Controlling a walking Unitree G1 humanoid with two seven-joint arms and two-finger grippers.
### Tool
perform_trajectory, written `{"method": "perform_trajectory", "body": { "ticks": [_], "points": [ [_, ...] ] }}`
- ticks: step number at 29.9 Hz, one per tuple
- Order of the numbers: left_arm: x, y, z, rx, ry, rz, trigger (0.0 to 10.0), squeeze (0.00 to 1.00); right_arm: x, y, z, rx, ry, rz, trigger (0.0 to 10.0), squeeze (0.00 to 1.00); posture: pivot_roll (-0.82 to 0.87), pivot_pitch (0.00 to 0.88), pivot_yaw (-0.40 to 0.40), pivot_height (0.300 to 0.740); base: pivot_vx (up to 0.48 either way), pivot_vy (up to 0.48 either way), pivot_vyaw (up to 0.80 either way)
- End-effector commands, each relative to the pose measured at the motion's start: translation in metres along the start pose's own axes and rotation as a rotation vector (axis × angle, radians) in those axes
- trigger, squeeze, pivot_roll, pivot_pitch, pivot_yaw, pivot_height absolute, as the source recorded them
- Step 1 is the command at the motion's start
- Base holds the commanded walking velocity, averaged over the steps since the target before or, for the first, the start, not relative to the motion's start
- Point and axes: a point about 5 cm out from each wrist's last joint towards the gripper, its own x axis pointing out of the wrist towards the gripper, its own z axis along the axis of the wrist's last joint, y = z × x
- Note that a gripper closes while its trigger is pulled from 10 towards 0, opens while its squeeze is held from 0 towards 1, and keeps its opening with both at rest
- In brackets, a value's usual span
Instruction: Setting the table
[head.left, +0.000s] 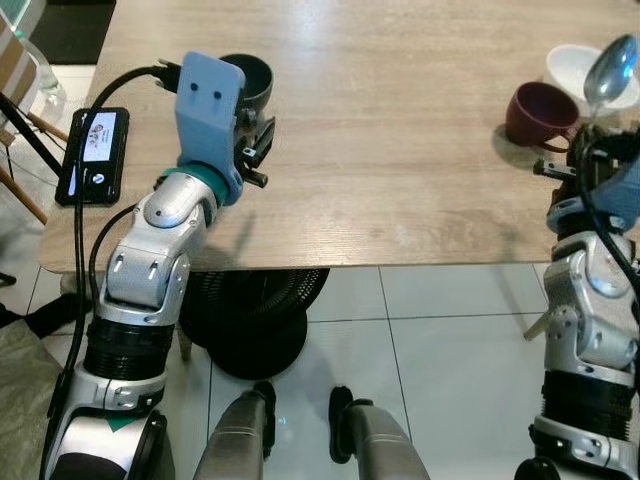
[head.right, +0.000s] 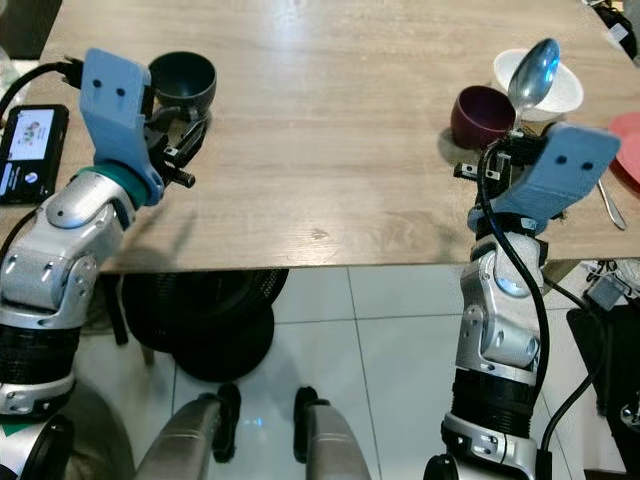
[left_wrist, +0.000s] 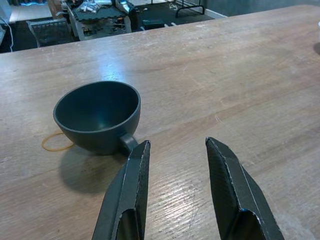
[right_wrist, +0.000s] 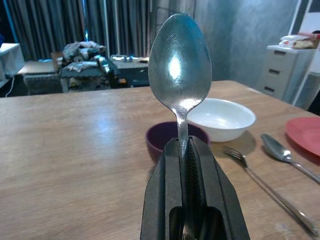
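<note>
— Spoon (right_wrist: 179, 75): where is it seen?

— It is held up straight in the right gripper (right_wrist: 184, 150). Its handle is pinched tight between the two black fingers, and its round end is pointed up. It is held over the right side of the table (head.left: 400, 150), near the front edge.

— What is seen behind it?

— A dark red cup (head.right: 482, 114) is set on the table, and a white bowl (head.right: 565, 90) is just beside that. A fork (right_wrist: 270, 187), another spoon (right_wrist: 285, 155) and a red plate (right_wrist: 306, 135) are laid further to the right.

— And the left gripper (left_wrist: 175, 152)?

— It is held low over the left side of the table. Its fingers are spread apart and nothing is held between them. A dark grey cup (left_wrist: 97, 116) is set just ahead of it, with its small handle turned toward the fingers. A rubber band (left_wrist: 56, 142) is seen by the cup, and a phone (head.left: 94, 153) is laid at the table's left edge.
</note>
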Motion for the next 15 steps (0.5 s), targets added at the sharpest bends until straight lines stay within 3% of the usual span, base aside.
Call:
{"method": "perform_trajectory", "body": {
  "ticks": [1, 6, 15],
  "points": [
    [0.0019, -0.0031, -0.0041, 0.011, 0.003, -0.001, 10.0, 0.00, -0.0027, -0.0054, -0.0049, 0.000, 0.005, -0.025, 10.0, 0.00, 0.04, 0.086, 0.012, 0.740, 0.000, 0.000, 0.00],
    [0.0025, -0.0001, -0.0057, 0.015, 0.003, 0.016, 10.0, 0.00, -0.0021, -0.0029, -0.0085, 0.013, 0.019, -0.016, 10.0, 0.00, 0.05, 0.082, 0.006, 0.740, 0.000, 0.000, -0.10],
    [0.0046, 0.0009, -0.0068, 0.020, -0.006, 0.024, 10.0, 0.00, -0.0012, -0.0035, -0.0114, 0.027, 0.032, -0.013, 10.0, 0.00, 0.04, 0.083, 0.007, 0.740, 0.000, 0.000, -0.80]
  ]
}}
